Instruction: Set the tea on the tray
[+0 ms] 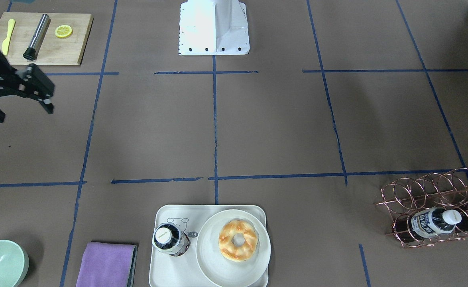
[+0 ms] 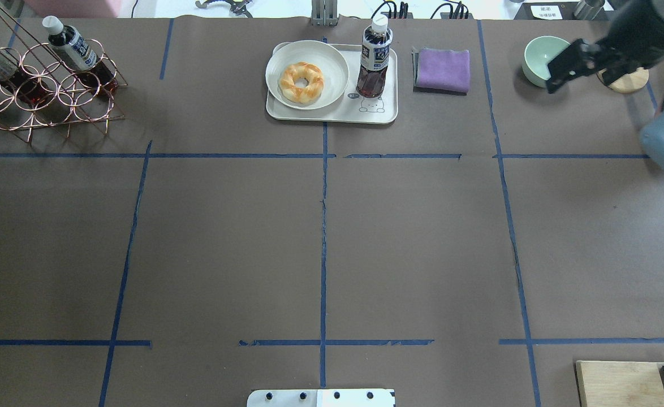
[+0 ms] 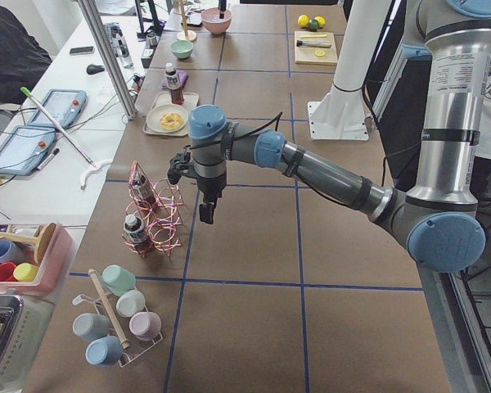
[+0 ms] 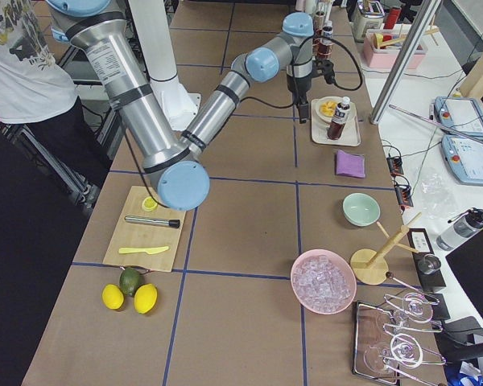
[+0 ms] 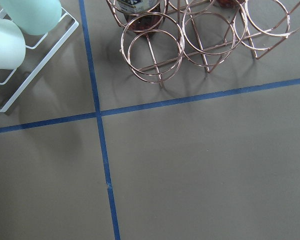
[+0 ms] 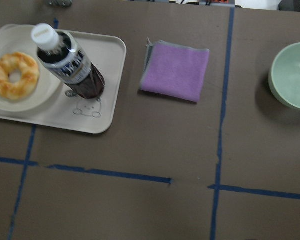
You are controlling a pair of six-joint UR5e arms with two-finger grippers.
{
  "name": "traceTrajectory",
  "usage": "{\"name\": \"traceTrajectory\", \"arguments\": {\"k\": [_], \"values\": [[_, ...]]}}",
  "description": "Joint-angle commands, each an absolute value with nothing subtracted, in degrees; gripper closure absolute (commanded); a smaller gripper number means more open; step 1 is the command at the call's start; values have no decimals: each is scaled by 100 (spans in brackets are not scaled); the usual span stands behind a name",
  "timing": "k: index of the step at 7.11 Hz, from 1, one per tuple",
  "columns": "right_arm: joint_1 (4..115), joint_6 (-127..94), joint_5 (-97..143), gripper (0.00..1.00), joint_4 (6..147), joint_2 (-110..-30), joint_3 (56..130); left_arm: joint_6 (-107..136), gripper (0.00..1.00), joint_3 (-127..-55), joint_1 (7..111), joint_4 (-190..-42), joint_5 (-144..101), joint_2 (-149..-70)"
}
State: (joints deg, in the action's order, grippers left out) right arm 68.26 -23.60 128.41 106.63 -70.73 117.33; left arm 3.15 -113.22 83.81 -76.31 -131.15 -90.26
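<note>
Brown table (image 1: 278,131), tea (image 1: 171,239) upright on tray (image 1: 166,268), right fingers (image 1: 44,104) spread wide, empty, left fingers (image 3: 204,213) spread wide, empty

Robotics lab, test cell dressed as kitchen.
- 2 industrial arms, left arm (image 3: 327,176) and right arm (image 4: 217,100), rise from white pedestal (image 1: 214,28) at table edge.
- Table (image 2: 224,237) covered in brown paper, split into grid by blue tape (image 2: 323,254).
- White side bench (image 3: 33,188) carries 2 teach pendants (image 3: 61,105), cables, phone.
- Aluminium post (image 3: 106,57) stands at bench side.
- Kitchen goods laid out as props: cutting board (image 4: 145,229), copper bottle rack (image 1: 433,207), mug rack (image 3: 114,319), pink bowl of ice (image 4: 324,281), donut (image 1: 238,240) on plate on tray (image 1: 166,267).
</note>
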Motion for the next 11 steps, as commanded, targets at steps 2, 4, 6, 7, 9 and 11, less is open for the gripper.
{"name": "traceTrajectory", "arguments": {"k": [2,4,6,7,9,11], "values": [[8083,50,13718,0,10644,-8453,11305,-647,0,-10533,8954,-7673,-13140,-8789],[8524,455,13729,0,10626,-8849,11268,-677,0,-9674,9017,-8649,-13148,-8571],[8525,413,13728,0,10617,-8921,10856,-633,0,-9028,9018,-9386,-13752,-8420],[8534,422,13702,0,10617,-8895,10698,-624,0,-9105,9026,-9326,-13746,-8411],[9103,527,13790,0,10608,-9069,10303,-598,0,-9315,9035,-9281,-13729,-8411],[9499,1183,13834,0,10137,-9079,9445,-589,0,-9386,9044,-9194,-13729,-8411]]}}
